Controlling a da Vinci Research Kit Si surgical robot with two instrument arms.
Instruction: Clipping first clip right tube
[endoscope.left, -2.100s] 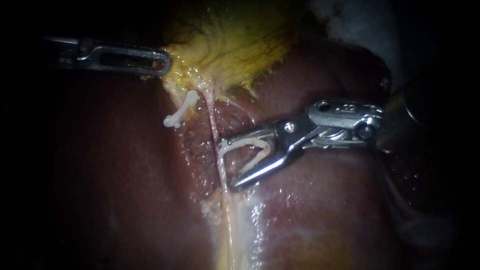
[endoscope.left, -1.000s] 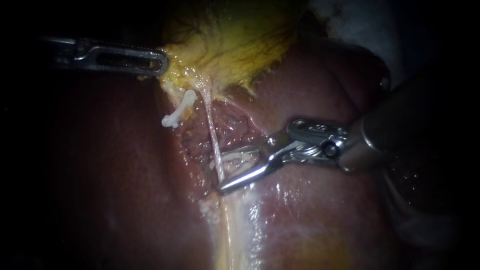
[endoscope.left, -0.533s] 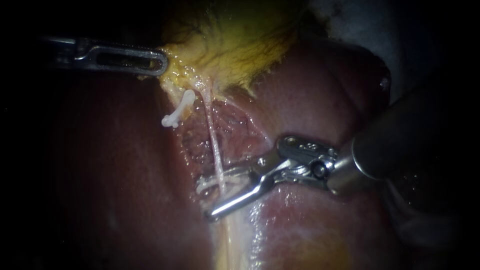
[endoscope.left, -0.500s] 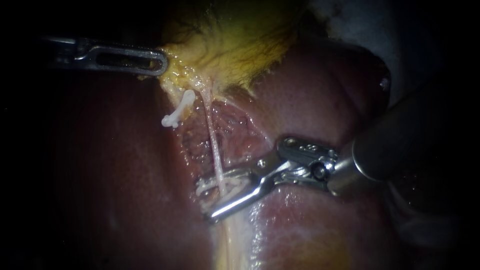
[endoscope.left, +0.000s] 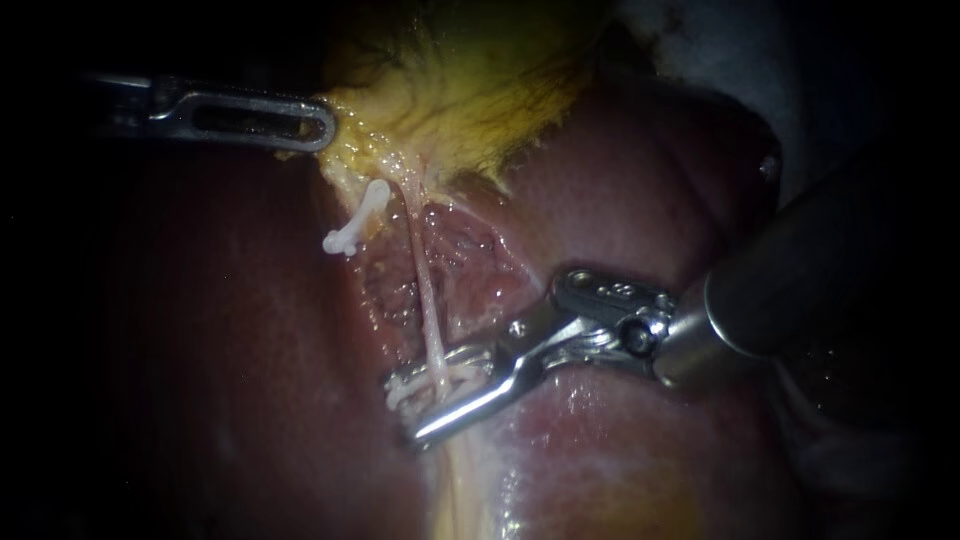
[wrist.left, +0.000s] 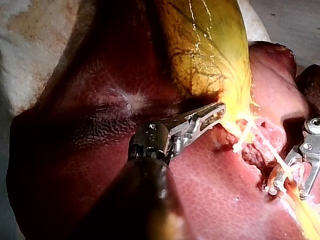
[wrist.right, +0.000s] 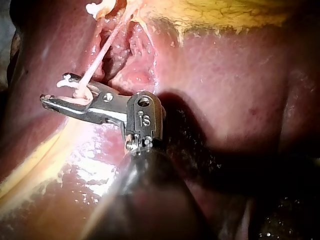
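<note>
Tube (endoscope.left: 425, 300): thin, soft, wet strand, taut over liver (endoscope.left: 620, 200); likely tears easily, so take it square across mid-span. Right instrument (endoscope.left: 410, 405): jaws still open, holding open clip (endoscope.left: 440, 375) straddling tube. Left instrument (endoscope.left: 320, 125): jaws grasp gallbladder (endoscope.left: 470, 90) edge. Right wrist view shows clip end past tube; left wrist view shows left jaws closed.

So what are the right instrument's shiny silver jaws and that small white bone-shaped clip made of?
The right instrument, its jaws still open on a second white clip, unclosed, round the thin pale tube, looks like polished metal: hard bright glints. The small white bone-shaped clip looks like matte plastic, opaque and glint-free; I can't be certain.
</note>
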